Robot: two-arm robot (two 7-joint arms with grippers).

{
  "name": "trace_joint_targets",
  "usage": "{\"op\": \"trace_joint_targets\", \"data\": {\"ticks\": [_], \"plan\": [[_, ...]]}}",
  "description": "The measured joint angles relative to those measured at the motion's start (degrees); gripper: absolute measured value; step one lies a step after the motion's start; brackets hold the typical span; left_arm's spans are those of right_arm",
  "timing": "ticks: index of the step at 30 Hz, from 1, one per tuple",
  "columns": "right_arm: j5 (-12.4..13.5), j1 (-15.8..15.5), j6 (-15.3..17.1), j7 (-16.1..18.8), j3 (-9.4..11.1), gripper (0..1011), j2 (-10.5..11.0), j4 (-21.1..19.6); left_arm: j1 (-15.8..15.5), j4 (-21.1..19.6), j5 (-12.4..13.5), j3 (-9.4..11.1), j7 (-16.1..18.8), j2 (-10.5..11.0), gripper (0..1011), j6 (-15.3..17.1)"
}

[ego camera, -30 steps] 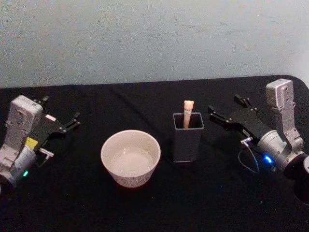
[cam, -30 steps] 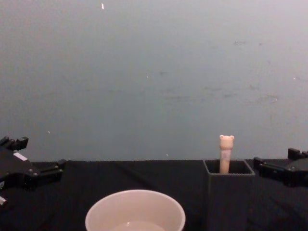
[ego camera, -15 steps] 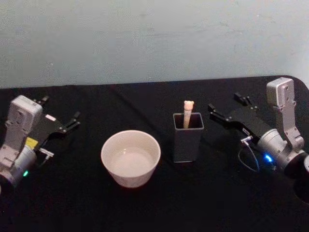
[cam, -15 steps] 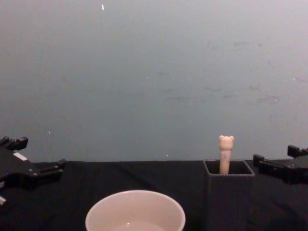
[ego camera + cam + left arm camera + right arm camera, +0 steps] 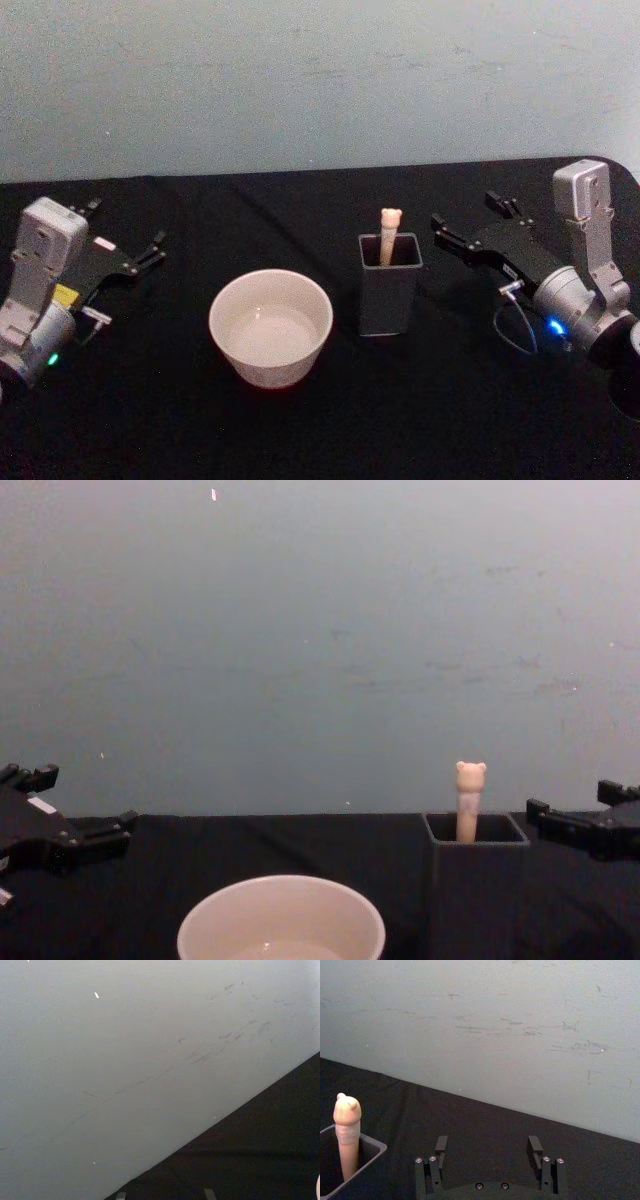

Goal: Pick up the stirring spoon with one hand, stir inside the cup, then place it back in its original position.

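Now my right end effector [image 5: 468, 226] hovers wide open and empty, the spoon [image 5: 388, 233] standing in its holder [image 5: 388, 290] just beside my fingertips; I should close squarely around the handle below the bear head.

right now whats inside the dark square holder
The stirring spoon stands in the holder, its peach bear-head handle poking above the rim. Its neck and bowl are hidden by the walls.

no readable text, labels too small
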Motion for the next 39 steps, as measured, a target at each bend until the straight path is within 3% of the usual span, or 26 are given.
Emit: {"op": "trace_joint_targets", "data": {"ticks": [39], "plan": [[0.03, 0.0, -0.02, 0.0, 0.0, 1002, 0.0, -0.04, 0.0, 0.0, 0.0, 0.0, 0.0, 0.0, 1001, 0.0]]}}
